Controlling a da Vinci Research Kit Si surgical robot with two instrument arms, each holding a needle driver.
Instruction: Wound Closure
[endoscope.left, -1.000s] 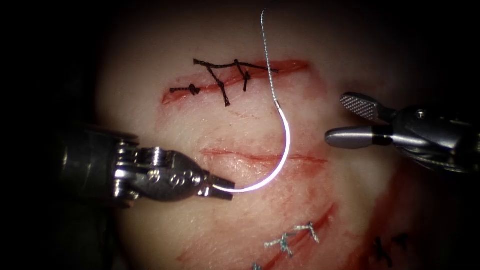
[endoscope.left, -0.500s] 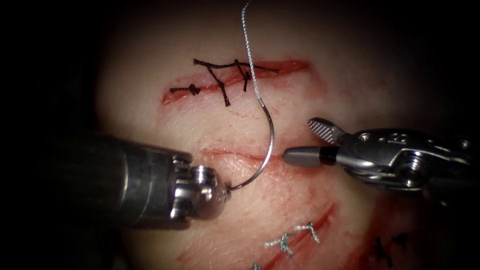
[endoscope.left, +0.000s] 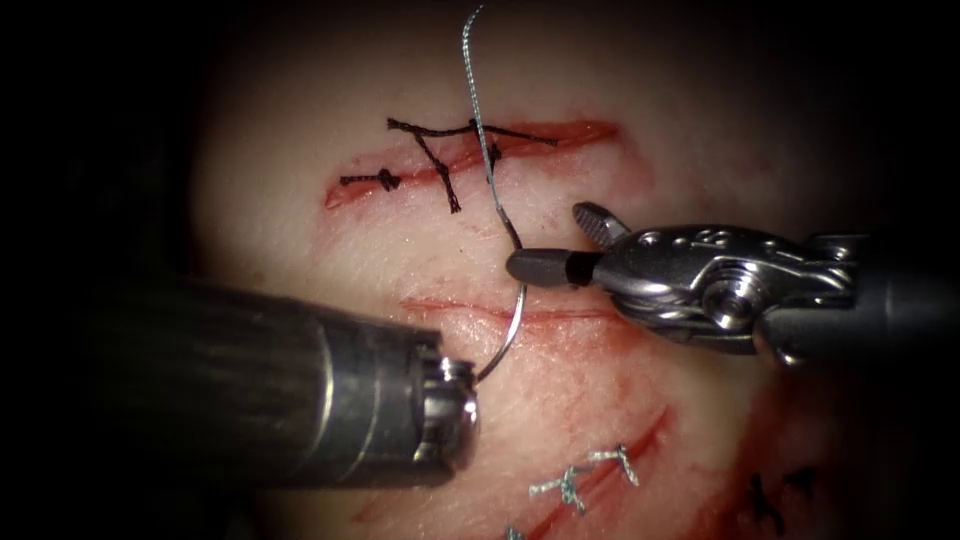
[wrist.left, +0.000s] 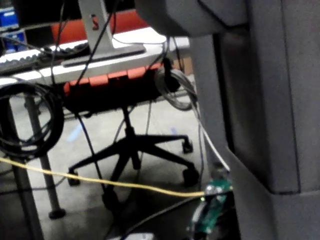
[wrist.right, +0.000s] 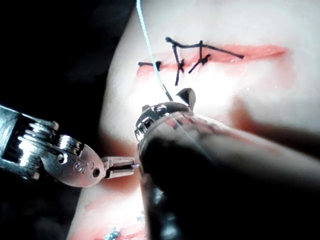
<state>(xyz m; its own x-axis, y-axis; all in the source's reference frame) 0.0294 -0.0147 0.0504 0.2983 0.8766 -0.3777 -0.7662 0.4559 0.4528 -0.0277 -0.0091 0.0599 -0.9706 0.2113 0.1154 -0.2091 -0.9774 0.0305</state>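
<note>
It's a robotics lab, not an operating room: past the arm stands a wheeled office chair (wrist.left: 131, 150) on a bare floor (wrist.left: 75, 145), coiled black cables (wrist.left: 27, 120) hang down, and a yellow cable (wrist.left: 100, 181) runs low in front of the chair's base.

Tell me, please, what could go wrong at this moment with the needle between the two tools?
1. The left tool holds the needle at its very end, above the tissue; it could twist or slip.
2. The right tool is open around the needle's thread end; closing there might damage the thread junction.
</note>
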